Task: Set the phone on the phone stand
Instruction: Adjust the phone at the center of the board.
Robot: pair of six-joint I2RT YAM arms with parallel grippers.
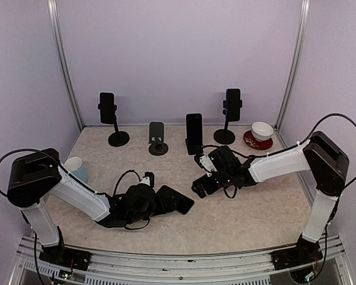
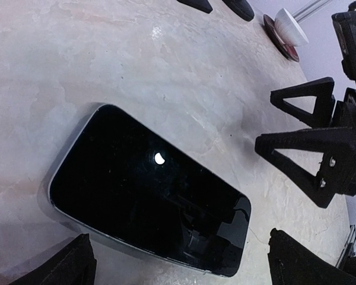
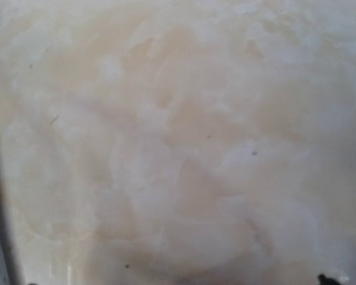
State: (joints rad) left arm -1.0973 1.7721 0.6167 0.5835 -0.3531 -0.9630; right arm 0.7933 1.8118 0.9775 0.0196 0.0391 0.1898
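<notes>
Bowl (image 1: 261, 129) (on saucer (image 1: 251, 142)), cup (image 1: 76, 169).

no readable text, labels or numbers

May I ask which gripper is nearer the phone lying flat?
Left. The left gripper hangs over the phone; the right gripper stands apart, to its right.

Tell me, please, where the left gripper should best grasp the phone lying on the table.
Probably grip the phone across its two long edges, mid-length, from straight above. It lies flat on the table, glossy face up, so only those thin parallel sides offer purchase; the open left gripper sits skewed to them.
</notes>
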